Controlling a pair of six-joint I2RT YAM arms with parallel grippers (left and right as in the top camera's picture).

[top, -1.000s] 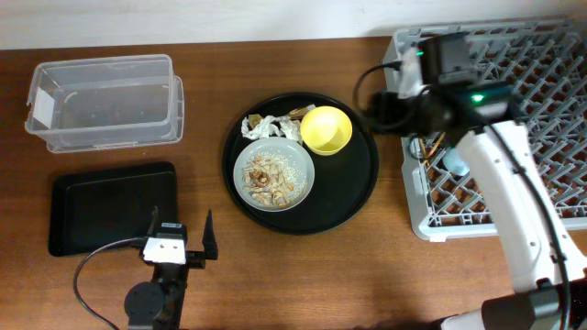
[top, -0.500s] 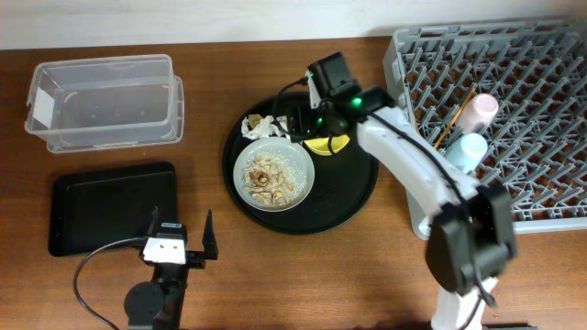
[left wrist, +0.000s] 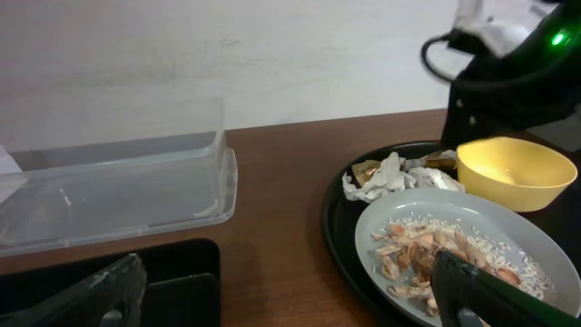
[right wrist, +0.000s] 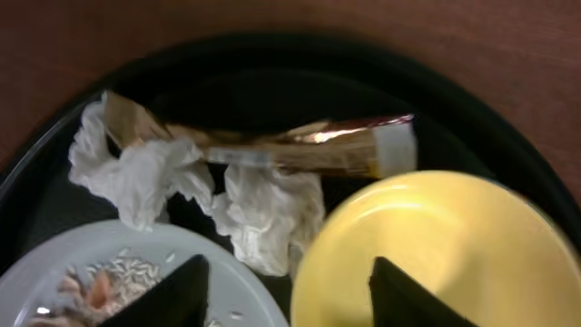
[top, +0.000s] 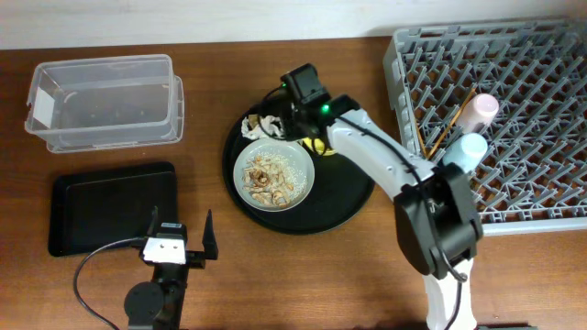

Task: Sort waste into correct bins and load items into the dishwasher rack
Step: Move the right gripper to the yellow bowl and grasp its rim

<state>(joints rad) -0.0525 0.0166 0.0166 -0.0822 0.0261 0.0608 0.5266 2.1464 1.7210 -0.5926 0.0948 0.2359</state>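
Gold-brown foil marks the wrapper (right wrist: 300, 145), which lies across the upper middle of the right wrist view on the round tray (right wrist: 272, 86). The crumpled tissue (right wrist: 263, 213) touches it from below, and the yellow bowl (right wrist: 436, 263) sits just beside both at lower right. The right gripper (right wrist: 290, 292) hovers over this cluster with its jaws parted and nothing grasped. The left gripper (top: 182, 235), at the lower left of the overhead view, is spread wide and empty. The step in hand is judged to be a pick of waste, but the fingertips bracket both the tissue and the bowl rim, so the exact target cannot be told. For a clean pick, shift toward the upper left of the frame, clear of the bowl and the plate (right wrist: 54, 272). Descend to the tray floor and close on one piece alone. Carry it to the clear box (top: 101, 101) or the flat black tray (top: 110, 206) at the left of the overhead view.
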